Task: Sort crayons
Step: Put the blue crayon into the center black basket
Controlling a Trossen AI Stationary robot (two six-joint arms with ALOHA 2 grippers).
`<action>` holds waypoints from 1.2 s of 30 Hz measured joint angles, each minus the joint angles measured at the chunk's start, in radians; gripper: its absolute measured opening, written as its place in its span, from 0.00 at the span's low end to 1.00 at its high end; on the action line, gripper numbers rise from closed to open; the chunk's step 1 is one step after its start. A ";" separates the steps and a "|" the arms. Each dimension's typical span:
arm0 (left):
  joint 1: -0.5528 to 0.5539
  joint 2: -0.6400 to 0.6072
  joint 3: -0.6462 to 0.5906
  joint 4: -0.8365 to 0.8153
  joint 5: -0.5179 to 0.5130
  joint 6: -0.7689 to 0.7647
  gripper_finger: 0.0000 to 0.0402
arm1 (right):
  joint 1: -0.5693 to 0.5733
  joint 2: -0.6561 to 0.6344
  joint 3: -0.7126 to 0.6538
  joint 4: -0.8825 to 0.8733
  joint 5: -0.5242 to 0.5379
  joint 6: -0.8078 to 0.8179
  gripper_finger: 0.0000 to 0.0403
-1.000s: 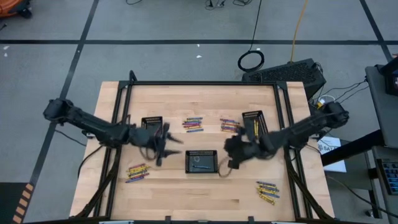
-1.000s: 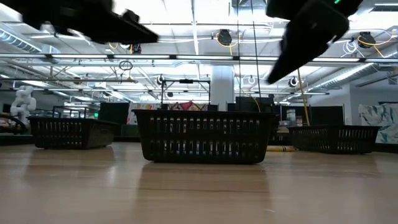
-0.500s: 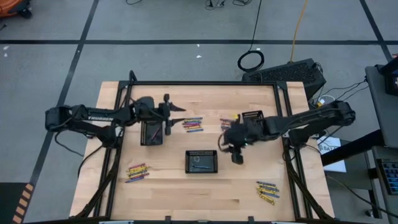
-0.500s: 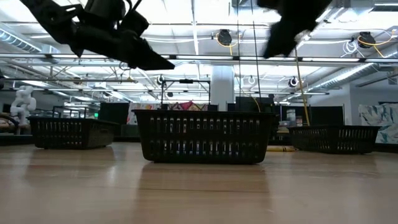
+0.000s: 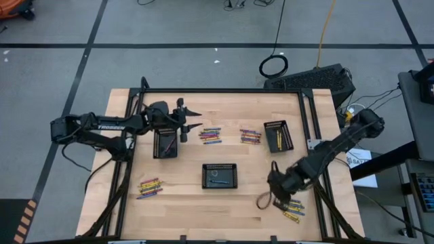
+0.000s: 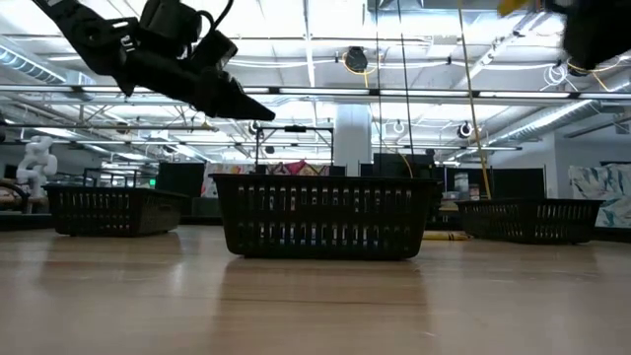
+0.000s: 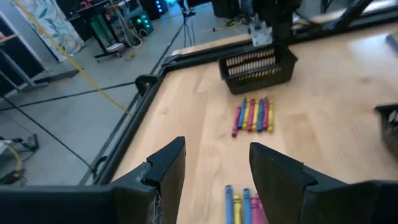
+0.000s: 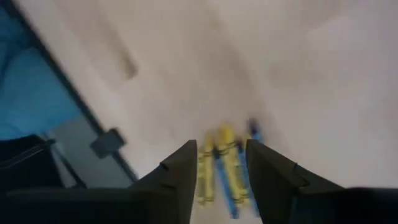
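Hovering my right hand with fingers parted and empty, I see yellow and blue crayons on the desk just beside it at four o'clock. My left hand waits open.

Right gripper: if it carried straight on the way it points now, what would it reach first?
Most likely the crayons near the table's front right corner. In the right wrist view they lie directly ahead between the open fingers of the right gripper. The picture is blurred, so how far off they lie is unclear.
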 joint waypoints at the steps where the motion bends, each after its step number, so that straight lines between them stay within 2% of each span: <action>1: 0.000 0.007 0.000 -0.005 -0.001 0.007 0.45 | 0.011 0.003 -0.010 0.008 0.029 0.006 0.34; 4: -0.001 0.029 -0.001 0.011 0.001 0.018 0.45 | 0.030 0.035 -0.017 0.014 0.114 -0.020 0.38; 7: 0.000 0.051 -0.001 0.015 0.000 0.028 0.45 | 0.047 0.089 -0.018 0.017 0.128 -0.068 0.38; 16: -0.001 0.090 -0.001 0.094 -0.006 0.030 0.45 | 0.077 0.171 -0.018 0.011 0.132 -0.159 0.38; 29: 0.002 0.090 0.000 0.103 -0.033 0.030 0.45 | 0.107 0.228 -0.018 0.037 0.109 -0.152 0.37; 36: 0.002 0.090 0.000 0.101 -0.039 0.030 0.45 | 0.107 0.283 -0.017 0.039 0.078 -0.165 0.29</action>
